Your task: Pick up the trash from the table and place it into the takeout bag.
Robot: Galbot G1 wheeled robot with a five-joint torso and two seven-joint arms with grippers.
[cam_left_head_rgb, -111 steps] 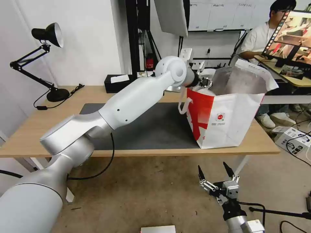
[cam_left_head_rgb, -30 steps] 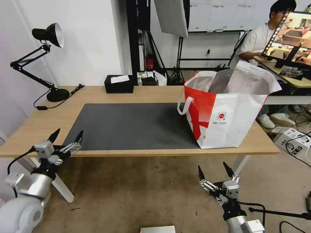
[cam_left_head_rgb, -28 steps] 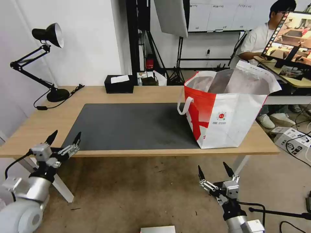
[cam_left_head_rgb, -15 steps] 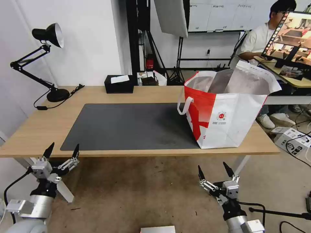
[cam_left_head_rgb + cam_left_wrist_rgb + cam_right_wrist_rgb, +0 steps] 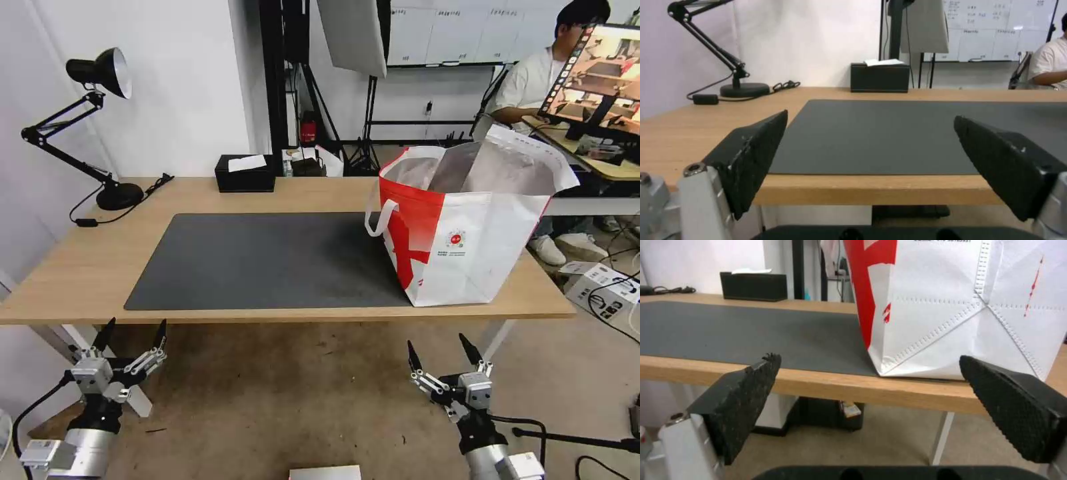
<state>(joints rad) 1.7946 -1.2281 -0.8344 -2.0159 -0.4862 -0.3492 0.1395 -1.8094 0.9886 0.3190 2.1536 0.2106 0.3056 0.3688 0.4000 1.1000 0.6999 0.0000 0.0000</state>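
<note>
The takeout bag [image 5: 480, 247], white with a red side panel and foil lining, stands open on the right end of the table [image 5: 80, 267]; its lower wall also faces the right wrist camera [image 5: 947, 313]. The trash is out of view, and the dark grey mat [image 5: 267, 260] lies bare. My left gripper [image 5: 136, 325] is open in front of the table's front edge on the left, fingers pointing forward, holding nothing; the left wrist view looks between its fingers [image 5: 751, 156] across the mat [image 5: 889, 133]. My right gripper [image 5: 436, 343] is open and empty in front of the front edge, facing the bag.
A black desk lamp [image 5: 100, 73] stands at the table's back left, its cable trailing on the wood. A black tissue box [image 5: 245, 175] sits at the back edge. A white box [image 5: 600, 283] and cables lie on the floor right. Stands and a desk with a monitor are behind.
My left arm has pulled back from over the bag and dropped to the left, from above the table to in front of the front edge, fingers opening wider. The right arm has not moved.
</note>
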